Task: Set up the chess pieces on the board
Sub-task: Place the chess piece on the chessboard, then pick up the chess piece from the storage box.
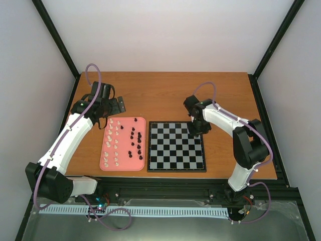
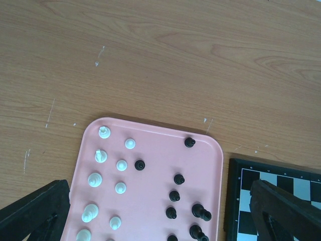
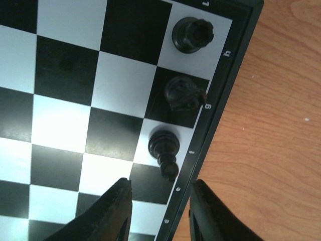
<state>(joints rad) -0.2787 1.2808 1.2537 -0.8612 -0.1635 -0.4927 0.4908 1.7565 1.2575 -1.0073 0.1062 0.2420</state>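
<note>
The checkered board [image 1: 176, 147] lies right of the pink tray [image 1: 106, 161]. In the right wrist view three black pieces stand in the edge row by the rim: a rook [image 3: 192, 34], a knight [image 3: 184, 94] and a bishop [image 3: 163, 146]. My right gripper [image 3: 159, 195] is open and empty just short of the bishop, over the board's far right corner [image 1: 196, 131]. White pieces [image 2: 94, 179] and black pieces [image 2: 174, 196] stand on the tray [image 2: 150, 150]. My left gripper [image 2: 159, 188] is open and empty above the tray's far end [image 1: 119, 106].
The board's far-left corner [image 2: 281, 175] shows beside the tray in the left wrist view. Bare wooden table [image 1: 165, 95] lies beyond the tray and board. Black frame posts [image 1: 55, 35] stand at the table's back corners.
</note>
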